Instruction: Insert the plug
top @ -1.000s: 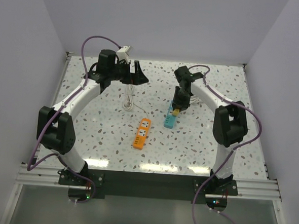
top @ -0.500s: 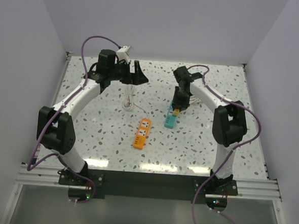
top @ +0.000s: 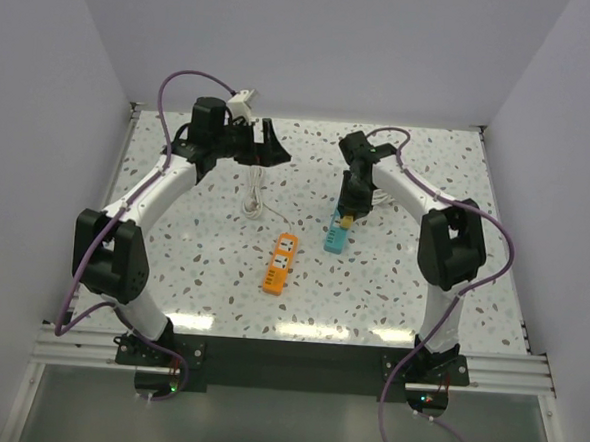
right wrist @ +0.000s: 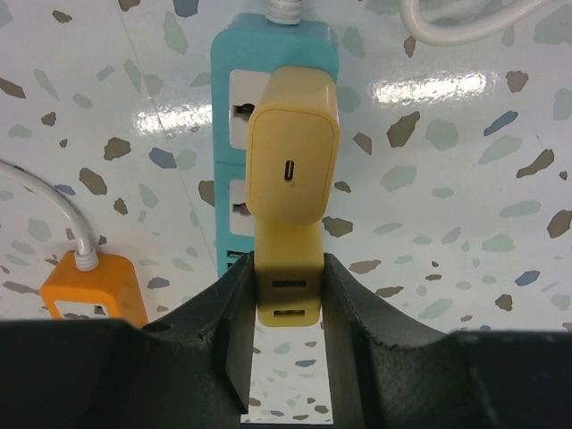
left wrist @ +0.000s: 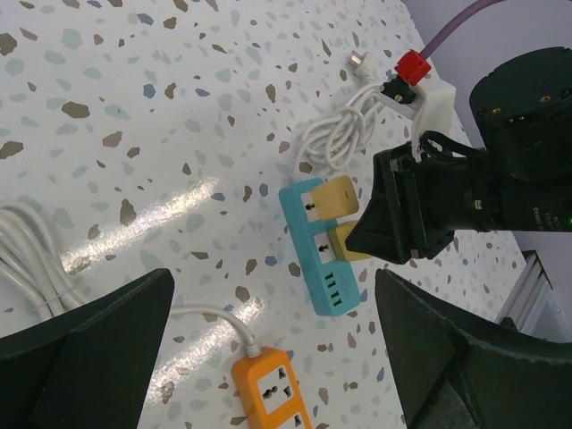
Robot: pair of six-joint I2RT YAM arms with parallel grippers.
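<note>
Yellow-tan plug sits clamped in the right gripper, over the teal strip.

Orange power strip lies flat near centre of speckled surface; white coiled cable lies beyond it, to the left

plug — yellow-tan, blocky | held in right pincer | at second socket of teal power strip

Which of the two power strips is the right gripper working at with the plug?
The teal power strip, to the right of the orange power strip. The right gripper holds the plug right at its sockets; the orange one lies apart, untouched.
</note>
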